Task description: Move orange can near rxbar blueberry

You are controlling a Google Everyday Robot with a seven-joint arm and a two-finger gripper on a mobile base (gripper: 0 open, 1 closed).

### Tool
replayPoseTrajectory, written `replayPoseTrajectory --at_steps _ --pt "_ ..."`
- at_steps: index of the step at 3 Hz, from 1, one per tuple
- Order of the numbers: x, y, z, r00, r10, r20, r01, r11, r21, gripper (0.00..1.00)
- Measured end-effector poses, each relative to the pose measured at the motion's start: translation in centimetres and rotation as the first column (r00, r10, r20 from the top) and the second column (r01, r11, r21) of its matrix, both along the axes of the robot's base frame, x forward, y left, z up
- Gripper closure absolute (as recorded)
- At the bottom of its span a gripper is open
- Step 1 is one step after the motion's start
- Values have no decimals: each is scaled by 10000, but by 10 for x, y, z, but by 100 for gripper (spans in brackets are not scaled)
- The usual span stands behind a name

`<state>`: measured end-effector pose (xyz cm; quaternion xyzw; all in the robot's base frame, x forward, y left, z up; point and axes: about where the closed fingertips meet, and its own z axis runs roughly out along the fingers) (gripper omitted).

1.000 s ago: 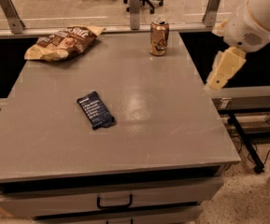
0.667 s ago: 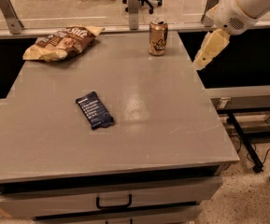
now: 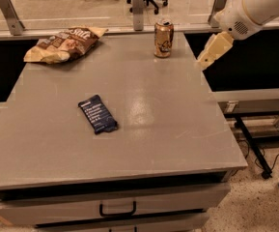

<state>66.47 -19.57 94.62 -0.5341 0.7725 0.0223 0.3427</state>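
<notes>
- My fingers (image 3: 209, 56) have swung forward and leftward; they now hang just off the worktop's (image 3: 177, 129) right edge, near the orange can (image 3: 163, 38), carrying nothing; whether spread or closed, I cannot tell
- Orange can: upright at far edge, untouched; approach appears under way
- Rxbar blueberry (image 3: 98, 113): flat, left of centre, well apart from the can
- Chip bag (image 3: 62, 43): far-left corner, likely outside the transfer path

No text legible; pincer (image 3: 207, 56) beside table's (image 3: 177, 129) right edge.
</notes>
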Motion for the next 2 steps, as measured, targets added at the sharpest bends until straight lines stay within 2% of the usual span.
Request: replayPoseTrajectory --at_steps 1,2 --pt "39 -2 -17 9936 -1085 300 1012 9779 1828 0" --pt "82 15 -28 9856 -1621 482 1342 9231 3604 0"
